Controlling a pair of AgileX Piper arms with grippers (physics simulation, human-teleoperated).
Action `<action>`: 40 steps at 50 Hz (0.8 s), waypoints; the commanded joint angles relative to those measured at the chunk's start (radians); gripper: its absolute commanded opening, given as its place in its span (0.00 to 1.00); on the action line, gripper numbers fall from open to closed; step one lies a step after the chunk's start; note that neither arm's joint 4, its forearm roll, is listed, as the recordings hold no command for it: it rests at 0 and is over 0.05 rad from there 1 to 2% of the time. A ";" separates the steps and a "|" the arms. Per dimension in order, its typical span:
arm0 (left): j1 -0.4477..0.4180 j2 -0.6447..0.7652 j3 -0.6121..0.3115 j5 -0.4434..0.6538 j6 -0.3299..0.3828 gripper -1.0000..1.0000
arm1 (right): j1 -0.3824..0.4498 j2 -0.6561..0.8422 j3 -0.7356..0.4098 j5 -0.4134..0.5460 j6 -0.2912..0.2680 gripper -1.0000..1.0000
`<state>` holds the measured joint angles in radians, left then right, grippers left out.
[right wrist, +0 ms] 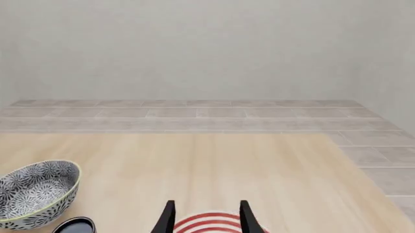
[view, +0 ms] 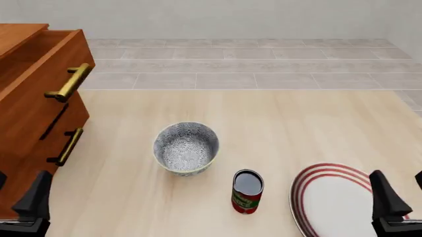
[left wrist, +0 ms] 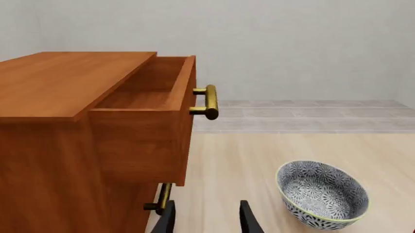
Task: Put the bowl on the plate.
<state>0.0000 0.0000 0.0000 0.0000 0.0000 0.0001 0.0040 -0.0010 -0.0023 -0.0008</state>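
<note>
Black and angular, the two grippers sat at the near edge of the front view: the left gripper low at the left corner, just in front of the cabinet, and the right gripper low at the right corner, over the plate's near-right side. Each wrist view showed a pair of dark fingertips with a clear gap between them and nothing held, so both jaws stood parted (left fingers, right fingers).

Next outward lay the plate, a white disc with red rings, flat on the pale wooden table and cut off by the lower edge of the frame. Its red rings showed between the right fingertips in the right wrist view. Just left of it, apart from its rim, stood a red can, upright, with a dark top.

Farther out and to the left of the can sat the bowl, patterned blue-grey and white, upright on the bare table near the middle, well apart from the plate and not touching the can.

Along the left side rose an orange-brown wooden cabinet, its top drawer pulled open, with brass handles on the drawer fronts. Beyond the table ran a grey tiled floor and a pale wall.
</note>
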 commanded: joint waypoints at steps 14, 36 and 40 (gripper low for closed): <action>0.000 0.000 0.000 0.000 0.000 1.00 | 0.008 0.098 0.000 -0.081 -0.019 1.00; 0.000 0.000 0.000 0.000 0.000 1.00 | 0.111 0.468 -0.124 -0.305 -0.073 1.00; 0.000 0.000 0.000 0.000 0.000 1.00 | 0.187 0.615 -0.180 -0.344 -0.081 1.00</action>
<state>0.0000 0.0000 0.0000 0.0000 0.0000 0.0869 0.3956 -0.0871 -0.2618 -0.0648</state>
